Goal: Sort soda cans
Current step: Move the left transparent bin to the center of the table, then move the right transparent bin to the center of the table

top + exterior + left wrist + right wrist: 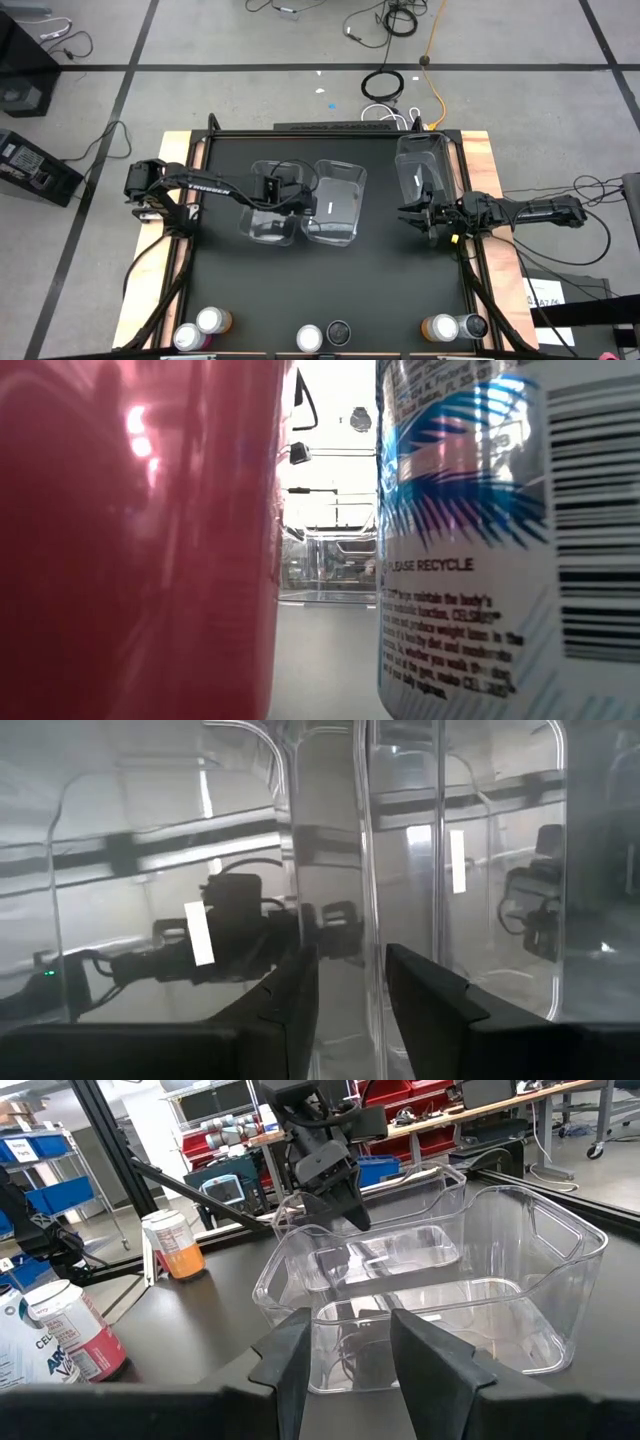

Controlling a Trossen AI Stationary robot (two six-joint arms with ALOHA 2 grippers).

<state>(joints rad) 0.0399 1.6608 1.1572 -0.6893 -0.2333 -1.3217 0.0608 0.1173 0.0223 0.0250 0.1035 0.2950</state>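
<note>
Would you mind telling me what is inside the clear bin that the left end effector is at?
No can shows inside the left clear bin; only the left end effector sits over its rim. The floor beneath the end effector is hidden.

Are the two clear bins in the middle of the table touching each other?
Not touching. In the high view the left bin and the middle bin stand side by side with a narrow gap.

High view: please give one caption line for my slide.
Left gripper at two clear bins; right gripper beside a third; six soda cans wait.

Robotics lab: parts bins (215, 1130), floor cables (400, 20).
</note>
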